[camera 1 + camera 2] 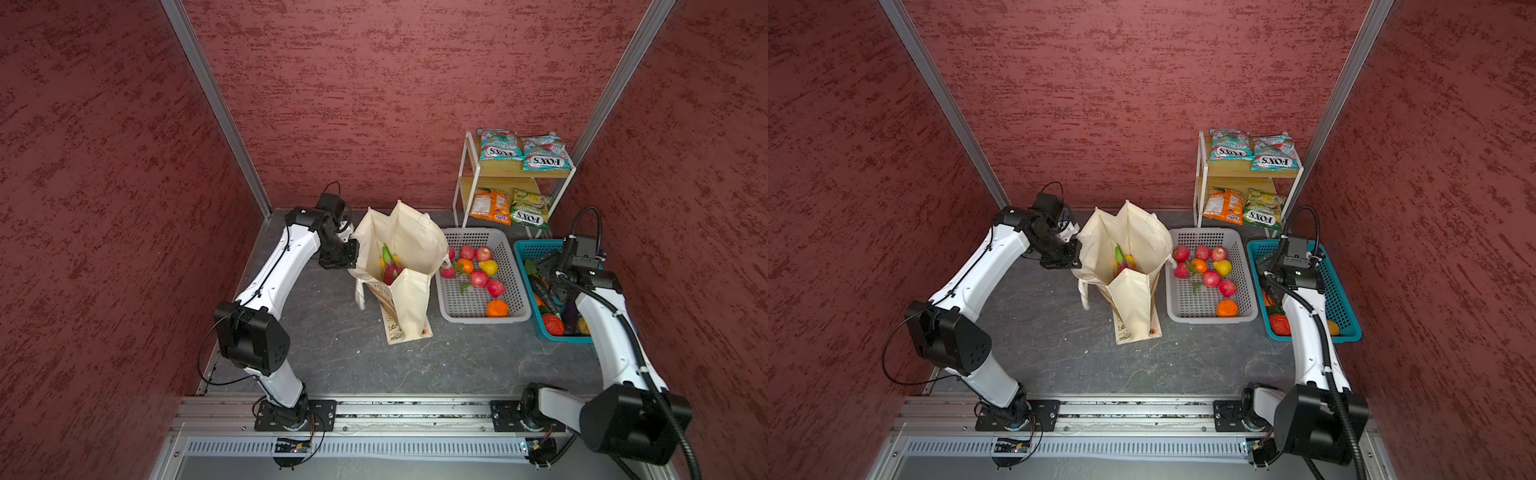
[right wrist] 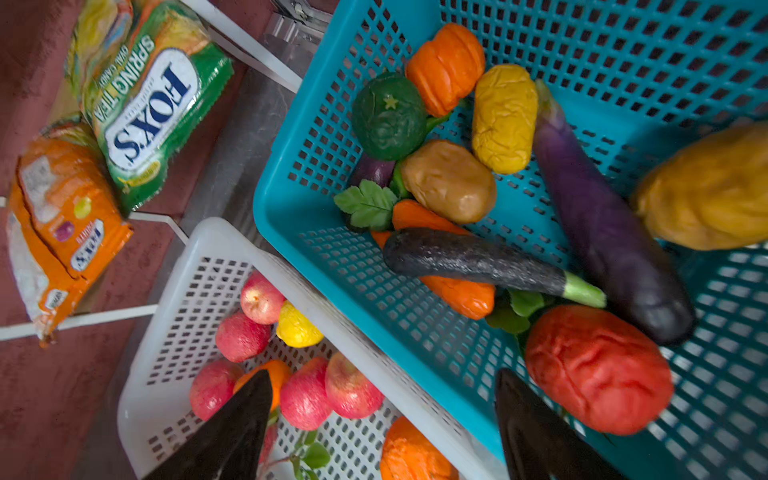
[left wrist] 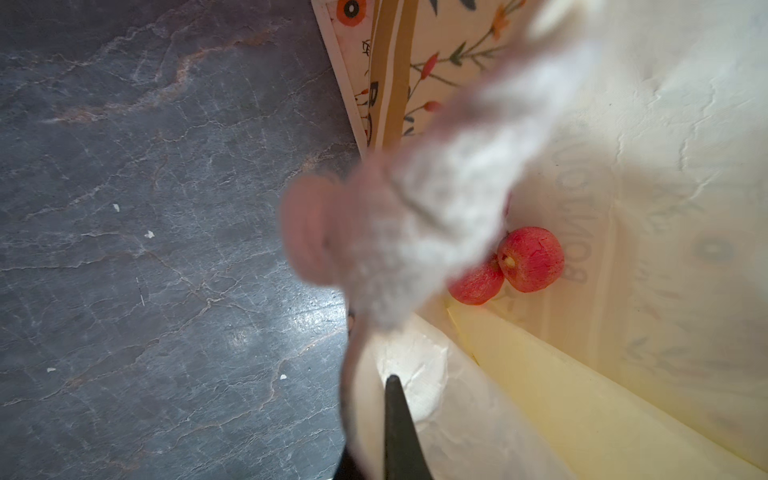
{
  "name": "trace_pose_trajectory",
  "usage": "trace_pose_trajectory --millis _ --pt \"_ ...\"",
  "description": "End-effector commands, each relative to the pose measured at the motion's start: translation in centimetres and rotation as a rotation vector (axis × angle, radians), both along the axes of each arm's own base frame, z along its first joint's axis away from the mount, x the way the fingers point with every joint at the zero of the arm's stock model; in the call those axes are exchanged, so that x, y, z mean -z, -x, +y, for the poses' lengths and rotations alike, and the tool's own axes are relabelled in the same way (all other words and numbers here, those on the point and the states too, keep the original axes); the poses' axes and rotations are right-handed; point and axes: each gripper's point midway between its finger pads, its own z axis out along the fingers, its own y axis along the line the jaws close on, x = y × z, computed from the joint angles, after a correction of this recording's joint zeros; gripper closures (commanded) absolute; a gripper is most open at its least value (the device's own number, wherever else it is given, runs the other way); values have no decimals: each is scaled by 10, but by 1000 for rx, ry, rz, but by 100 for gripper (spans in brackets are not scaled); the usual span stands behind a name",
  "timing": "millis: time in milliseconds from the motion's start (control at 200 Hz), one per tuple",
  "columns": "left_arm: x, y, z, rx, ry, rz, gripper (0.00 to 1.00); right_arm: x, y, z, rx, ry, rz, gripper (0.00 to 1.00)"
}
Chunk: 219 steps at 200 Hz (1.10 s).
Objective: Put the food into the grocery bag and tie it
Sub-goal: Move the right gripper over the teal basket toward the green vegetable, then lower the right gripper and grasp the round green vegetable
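Centre of both top views: grocery bag [image 1: 409, 249], upright on the dark tabletop [image 1: 332, 345], mouth open, with pink dragon fruit [image 1: 390, 272] and yellow fruit [image 1: 1129, 260] inside. Centre left: left gripper [image 1: 348, 254], pinched together on the bag's left rim. Centre right: right gripper [image 2: 380, 390], jaws apart and empty, above the blue basket [image 1: 525, 249], just beside the grey basket [image 1: 486, 318]. Right wrist view, upper middle: dark green vegetable [image 2: 388, 116], round, lying in the blue basket. Upper right of both top views: two teal-and-red FOX'S packets [image 1: 498, 145], side by side on the top shelf [image 1: 498, 168].
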Motion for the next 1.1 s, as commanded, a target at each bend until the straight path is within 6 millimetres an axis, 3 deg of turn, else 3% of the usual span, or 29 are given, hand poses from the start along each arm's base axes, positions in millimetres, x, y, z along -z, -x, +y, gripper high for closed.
trace_pose_trajectory --millis 0,205,371,506,636,641,681,1092 --pt "1 -5 -4 27 -23 -7 100 -6 -33 -14 -3 -62 -103 17" --pt "4 -6 -11 33 -33 9 100 6 -48 -46 32 -84 -101 18" --pt "14 -5 -19 41 -9 28 100 14 -46 -70 46 -61 -87 19" --pt "13 -8 -23 63 -22 13 100 34 -47 -88 6 -53 -19 19" --pt "9 -14 -26 63 -22 2 100 37 -53 -97 -43 -26 17 19" --pt "9 -14 -26 64 -21 2 100 37 -50 -107 -22 -25 18 20" --pt "8 -15 -26 65 -19 -2 100 36 -50 -113 -18 -21 21 20" --pt "-2 -14 -28 63 -11 -12 100 43 -85 -130 -30 -76 -2 19"
